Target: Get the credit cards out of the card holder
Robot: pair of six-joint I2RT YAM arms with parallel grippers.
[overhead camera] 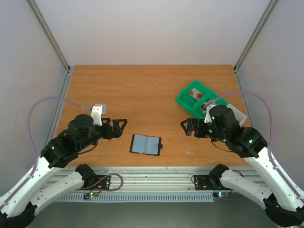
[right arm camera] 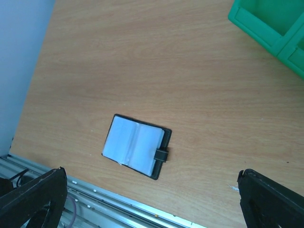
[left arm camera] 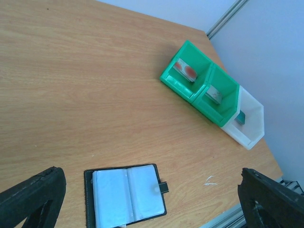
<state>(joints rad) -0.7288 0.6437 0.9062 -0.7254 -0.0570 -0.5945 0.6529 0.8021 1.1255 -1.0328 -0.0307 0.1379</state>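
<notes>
On the table (overhead camera: pixel 142 90), card holder (overhead camera: pixel 146 144) — open, black-edged

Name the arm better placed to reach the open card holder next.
Probably left. The left gripper sits nearer the card holder than the right gripper does. Both are open and empty.

Left arm (overhead camera: pixel 61 149) and right arm (overhead camera: pixel 242 140) alike have white lower links, black joints with green lights, a lilac cable (overhead camera: pixel 35 111) looping at each frame edge, black left gripper (overhead camera: pixel 121 128) and right gripper (overhead camera: pixel 185 128)
</notes>
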